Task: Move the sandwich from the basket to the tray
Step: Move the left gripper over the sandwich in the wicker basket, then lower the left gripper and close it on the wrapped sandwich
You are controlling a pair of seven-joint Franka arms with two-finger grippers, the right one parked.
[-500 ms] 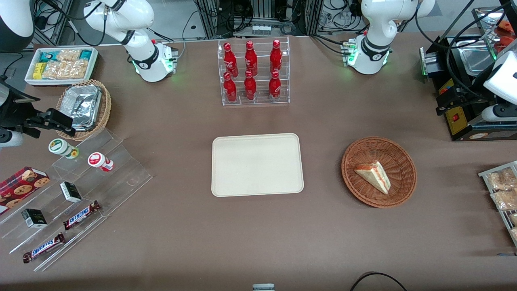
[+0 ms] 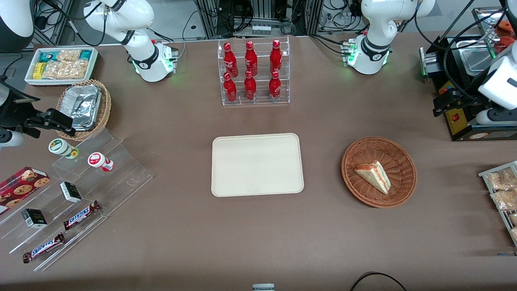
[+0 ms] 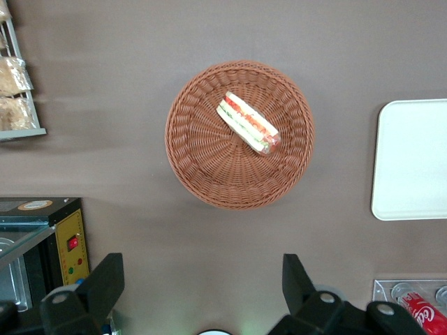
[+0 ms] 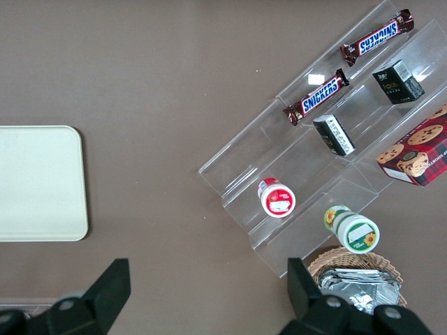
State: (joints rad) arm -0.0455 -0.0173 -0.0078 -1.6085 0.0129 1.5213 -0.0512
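- Nothing done yet: sandwich (image 3: 248, 123) lies in the basket (image 3: 202, 174), off-centre, near the rim on the tray's side.
- My gripper (image 3: 202, 293) hangs high above bare table beside the basket, fingers spread wide, holding nothing.
- Left to do: reach, descend, grasp, lift, carry, set down.
- Tray (image 2: 226, 178) holds nothing, sits well apart from the basket, plain table between.
- Basket rim is low, so lifting out looks easy.
- Bottle rack (image 2: 252, 72) stands farther from the front camera than the tray, off my likely path.
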